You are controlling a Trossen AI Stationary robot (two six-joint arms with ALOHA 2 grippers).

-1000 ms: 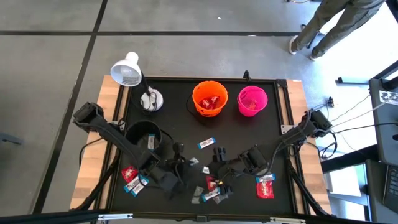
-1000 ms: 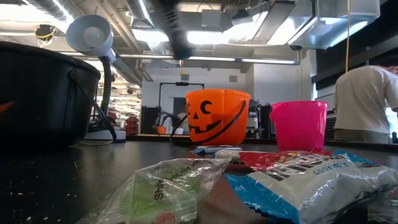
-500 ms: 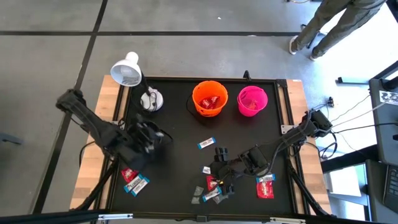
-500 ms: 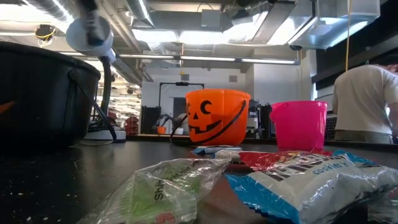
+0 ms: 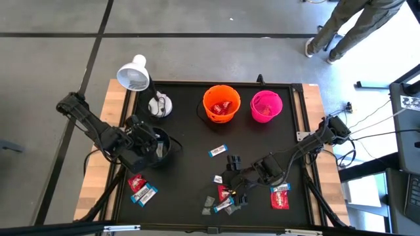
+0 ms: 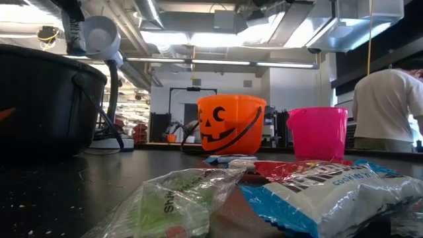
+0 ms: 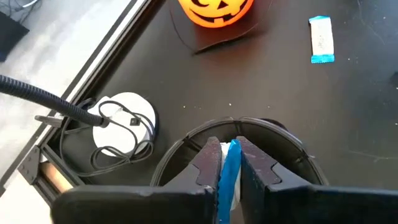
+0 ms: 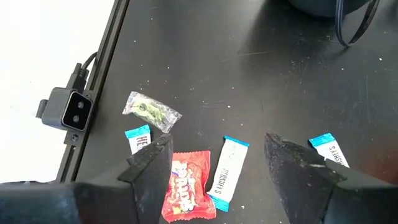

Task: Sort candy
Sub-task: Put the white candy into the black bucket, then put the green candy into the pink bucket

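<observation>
**Op A:** From my seat, starting near: loose candy [image 5: 223,200] lies along the front of the counter [image 5: 190,118] — a red packet [image 5: 280,196] by my right arm, a cluster at the front middle, a few more at front left [image 5: 141,189]. One blue-and-white piece [image 5: 218,152] lies alone mid-counter. Farther back, the orange bucket [image 5: 221,103] has red wrappers in it and the pink bucket [image 5: 266,106] has something too. I'd say we're partway, with more left than done.

**Op B:** And your hands?

**Op A:** The left hand [image 7: 229,163] is over the black bucket [image 7: 186,146] at the counter's left, fingers pinched nearly together on a thin blue-and-white candy [image 7: 230,171] standing edge-on between them — ready to drop, by my guess. The right hand [image 8: 217,155] hovers low over the front-middle cluster, fingers spread wide, holding nothing; between them I see a blue-and-white sweet [image 8: 227,163], with a red one [image 8: 186,186] beside it.

**Op B:** So which next?

**Op A:** Likely one of those two.
</observation>
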